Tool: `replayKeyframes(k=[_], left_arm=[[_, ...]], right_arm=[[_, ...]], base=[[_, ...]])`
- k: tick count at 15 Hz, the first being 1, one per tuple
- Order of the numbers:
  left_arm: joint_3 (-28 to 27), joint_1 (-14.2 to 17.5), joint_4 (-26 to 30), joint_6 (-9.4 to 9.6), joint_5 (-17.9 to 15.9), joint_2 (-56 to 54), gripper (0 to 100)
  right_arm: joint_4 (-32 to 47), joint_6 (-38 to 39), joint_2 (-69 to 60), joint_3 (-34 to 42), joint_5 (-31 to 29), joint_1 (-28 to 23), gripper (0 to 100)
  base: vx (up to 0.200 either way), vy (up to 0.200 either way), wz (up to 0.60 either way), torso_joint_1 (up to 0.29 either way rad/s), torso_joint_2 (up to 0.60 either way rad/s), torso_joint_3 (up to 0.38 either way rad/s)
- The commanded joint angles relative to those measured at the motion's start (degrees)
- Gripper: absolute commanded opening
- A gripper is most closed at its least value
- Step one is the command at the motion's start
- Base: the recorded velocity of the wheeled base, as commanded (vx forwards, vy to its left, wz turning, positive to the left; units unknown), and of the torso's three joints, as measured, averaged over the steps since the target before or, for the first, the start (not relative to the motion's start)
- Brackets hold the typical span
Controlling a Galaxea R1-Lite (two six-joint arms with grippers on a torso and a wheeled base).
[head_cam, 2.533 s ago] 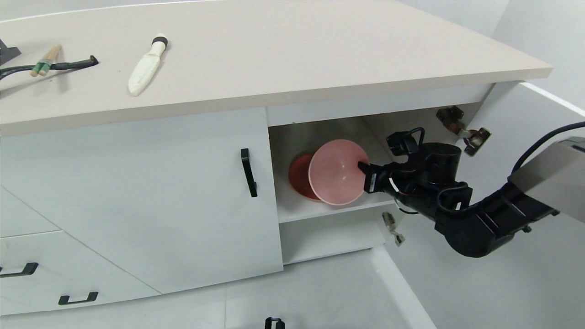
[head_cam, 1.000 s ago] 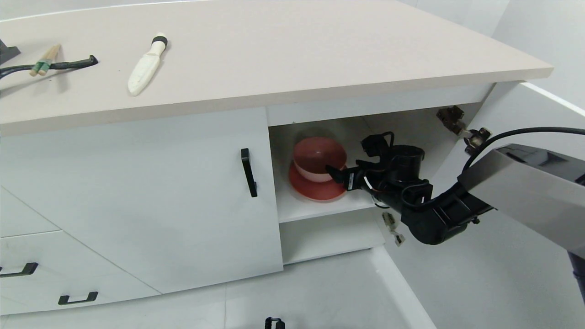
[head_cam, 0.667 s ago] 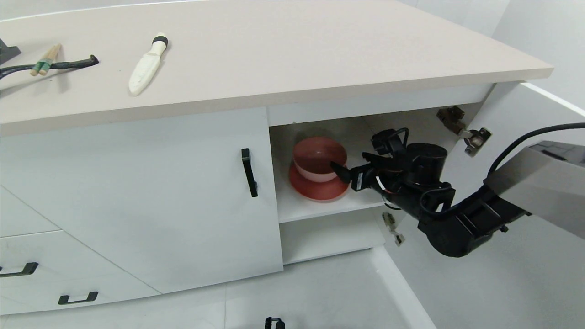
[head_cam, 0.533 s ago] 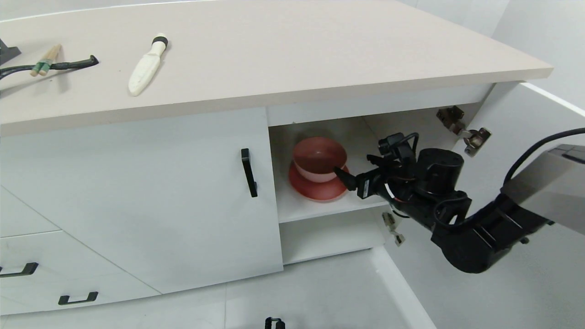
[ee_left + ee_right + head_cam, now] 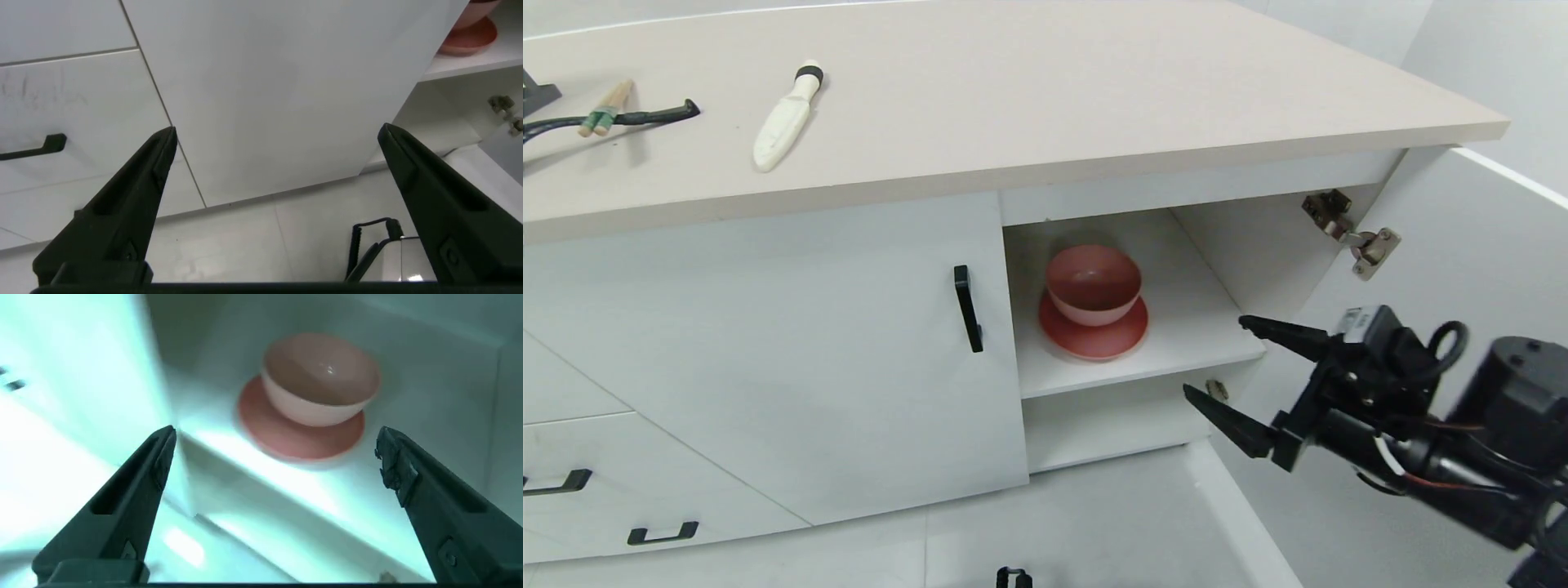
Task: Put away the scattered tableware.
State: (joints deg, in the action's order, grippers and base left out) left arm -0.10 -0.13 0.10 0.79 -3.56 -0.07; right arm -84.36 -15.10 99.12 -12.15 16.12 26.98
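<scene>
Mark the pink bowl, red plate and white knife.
pink bowl (image 5: 1093, 284): head view, inner surface.
red plate (image 5: 1094, 341): head view, front rim.
white knife (image 5: 781, 129): head view, middle of its length.

Beige countertop (image 5: 1054, 90) over white cabinets, with a black cable (image 5: 658, 113) lying near its far left edge. The left cabinet door (image 5: 768, 351) is closed and has a vertical black handle (image 5: 966, 309), while the right-hand door (image 5: 1462, 245) is swung wide open on metal hinges (image 5: 1352, 233), so you can see the white shelf (image 5: 1192, 327) inside. Lower left there are drawers with black pull handles (image 5: 560, 483), and the floor (image 5: 1094, 523) is pale tile.
</scene>
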Motion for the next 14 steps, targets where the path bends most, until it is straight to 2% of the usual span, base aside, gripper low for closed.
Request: replayKeyframes(k=[1, 4, 6, 8, 11, 13, 14], left_arm=[[0.0, 0.0, 0.0, 0.00, 0.0, 0.1, 100], [0.0, 0.0, 0.0, 0.00, 0.0, 0.1, 100], [0.0, 0.0, 0.0, -0.09, 0.0, 0.1, 100], [0.0, 0.0, 0.0, -0.09, 0.0, 0.1, 100], [0.0, 0.0, 0.1, -0.09, 0.0, 0.1, 100], [0.0, 0.0, 0.0, -0.09, 0.0, 0.1, 100], [0.0, 0.0, 0.0, -0.09, 0.0, 0.1, 100]], right_arm=[[-0.3, -0.5, -11.8, 7.5, 0.8, -1.3, 100], [0.2, -0.5, -21.1, 12.2, 0.9, -4.7, 100], [1.7, -0.1, -24.2, 12.2, 0.7, -5.7, 100], [9.2, 0.1, -31.0, 12.2, 0.5, -8.6, 100], [29.6, 1.9, -51.4, 12.2, 0.6, -15.7, 100], [50.8, 5.6, -71.7, 12.2, 0.9, -18.6, 100], [56.3, 7.0, -77.5, 12.2, 1.1, -19.9, 100]], base=[[0.000, 0.000, 0.00, 0.000, 0.00, 0.000], [0.000, 0.000, 0.00, 0.000, 0.00, 0.000], [0.000, 0.000, 0.00, 0.000, 0.00, 0.000], [0.000, 0.000, 0.00, 0.000, 0.00, 0.000], [0.000, 0.000, 0.00, 0.000, 0.00, 0.000], [0.000, 0.000, 0.00, 0.000, 0.00, 0.000], [0.000, 0.000, 0.00, 0.000, 0.00, 0.000]])
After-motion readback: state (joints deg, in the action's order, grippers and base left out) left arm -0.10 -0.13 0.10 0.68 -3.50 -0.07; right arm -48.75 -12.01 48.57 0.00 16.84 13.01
